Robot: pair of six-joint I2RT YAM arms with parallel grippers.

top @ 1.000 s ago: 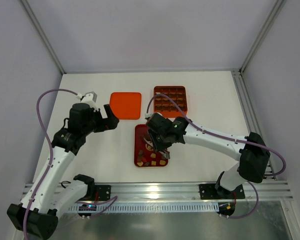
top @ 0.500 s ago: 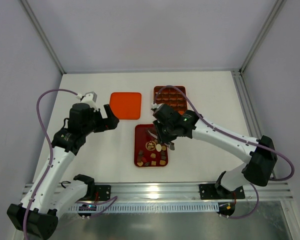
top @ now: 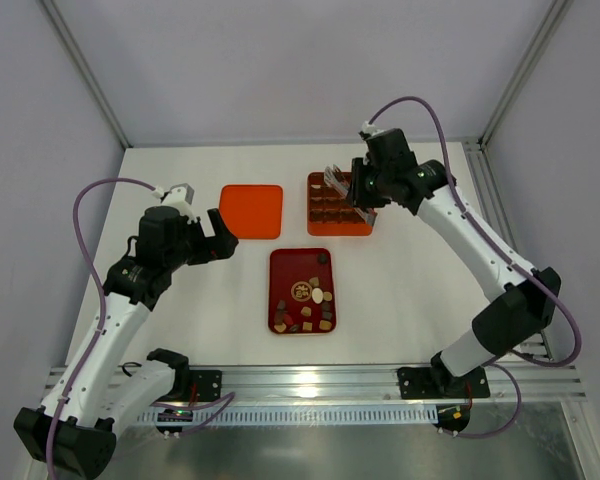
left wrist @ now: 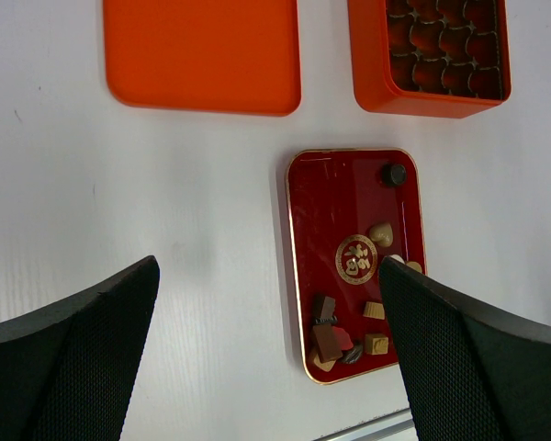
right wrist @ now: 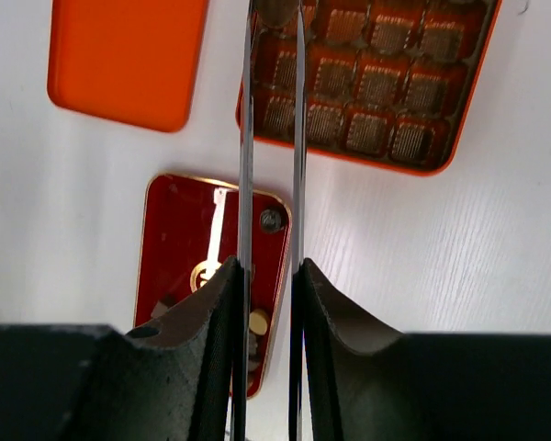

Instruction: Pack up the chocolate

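Right gripper [top: 333, 178]: thin blades pinched narrow on what looks like a small brown chocolate piece [right wrist: 275, 11], over the left cells of the orange plastic box with grid compartments [top: 340, 231]. Other loose chocolates [top: 310, 308] lie on the dark red flat tray [top: 280, 268]. Left gripper [left wrist: 266, 358] gapes wide, holding nothing.

Risks: the grip is slight, so the piece may slip out. Released off-centre, it may tilt onto a divider.

On the bench [top: 420, 270] the lid [top: 251, 210] lay left of the box [top: 340, 227]; the tray [top: 298, 263] sat nearer, before the gap between them, chocolate [top: 318, 295] scattered on it.
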